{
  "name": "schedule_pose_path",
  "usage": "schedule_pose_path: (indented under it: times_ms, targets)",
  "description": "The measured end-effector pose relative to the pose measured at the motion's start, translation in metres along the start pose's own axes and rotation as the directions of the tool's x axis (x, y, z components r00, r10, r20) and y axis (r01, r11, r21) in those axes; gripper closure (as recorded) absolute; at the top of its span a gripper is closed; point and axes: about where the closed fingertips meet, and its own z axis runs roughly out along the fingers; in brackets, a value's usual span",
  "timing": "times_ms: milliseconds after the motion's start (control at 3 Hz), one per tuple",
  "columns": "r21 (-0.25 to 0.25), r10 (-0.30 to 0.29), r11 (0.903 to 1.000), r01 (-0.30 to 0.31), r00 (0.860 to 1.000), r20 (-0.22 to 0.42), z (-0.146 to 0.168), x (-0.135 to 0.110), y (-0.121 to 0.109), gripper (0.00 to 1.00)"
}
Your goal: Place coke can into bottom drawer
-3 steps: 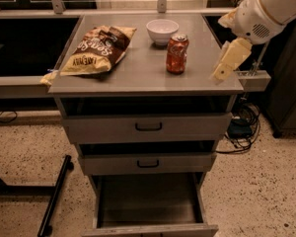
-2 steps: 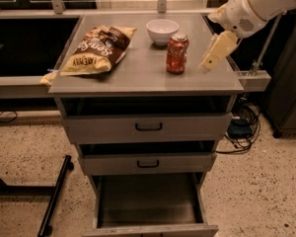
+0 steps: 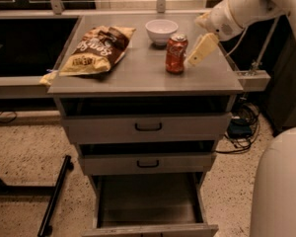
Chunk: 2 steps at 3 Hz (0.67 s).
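The coke can (image 3: 176, 53), red with a silver top, stands upright on the grey cabinet top (image 3: 138, 75), right of centre. My gripper (image 3: 199, 50) hangs just to the right of the can, its cream fingers pointing down and left toward it, a small gap from the can. The white arm reaches in from the upper right. The bottom drawer (image 3: 149, 209) is pulled out at the foot of the cabinet and its inside is bare.
A white bowl (image 3: 161, 31) stands behind the can. A brown chip bag (image 3: 94, 49) lies on the left of the top. Two shallower drawers with black handles (image 3: 148, 127) are slightly ajar. A black stand leg (image 3: 56, 194) lies on the floor at left.
My gripper has moved left across the cabinet top, from the right edge to right beside the coke can. The can, bowl and bag have not moved.
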Motion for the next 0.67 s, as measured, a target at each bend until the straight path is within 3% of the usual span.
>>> schedule_pose_path:
  times_ms: [667]
  targets:
    - [-0.068, 0.036, 0.9972, -0.031, 0.997, 0.073, 0.054, -0.006, -0.016, 0.0]
